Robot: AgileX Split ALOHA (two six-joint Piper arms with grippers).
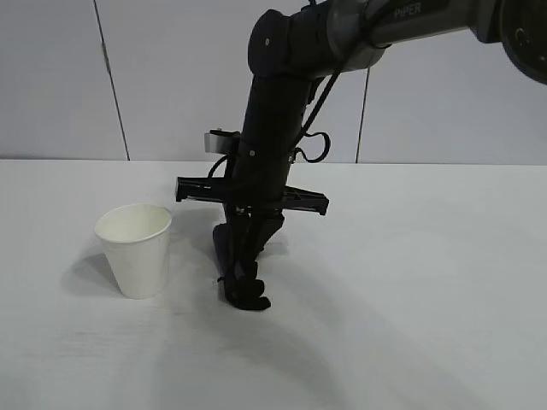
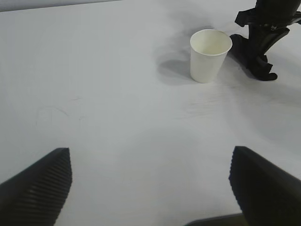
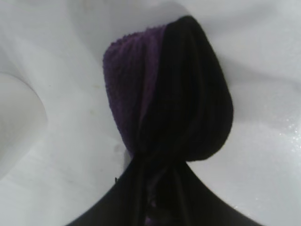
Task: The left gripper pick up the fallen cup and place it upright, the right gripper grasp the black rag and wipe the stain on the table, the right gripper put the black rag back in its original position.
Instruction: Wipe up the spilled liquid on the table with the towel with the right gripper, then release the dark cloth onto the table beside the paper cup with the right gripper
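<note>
Right claw [image 1: 246, 286]: pointed steeply down at the tabletop [image 1: 410, 282], fingers pinched narrow on the black rag [image 1: 244, 273], which hangs bunched from the tips with its lower end touching the surface. Rag shows a purple part [image 3: 134, 89] beside the black.

Cup [image 1: 135, 249]: white paper, upright, rim up, just beside the right claw and apart from it.

Left claw [image 2: 150, 188]: fingers [image 2: 40, 186] spread wide, holding nothing, hovering over bare tabletop; cup and right claw lie well ahead of it.
</note>
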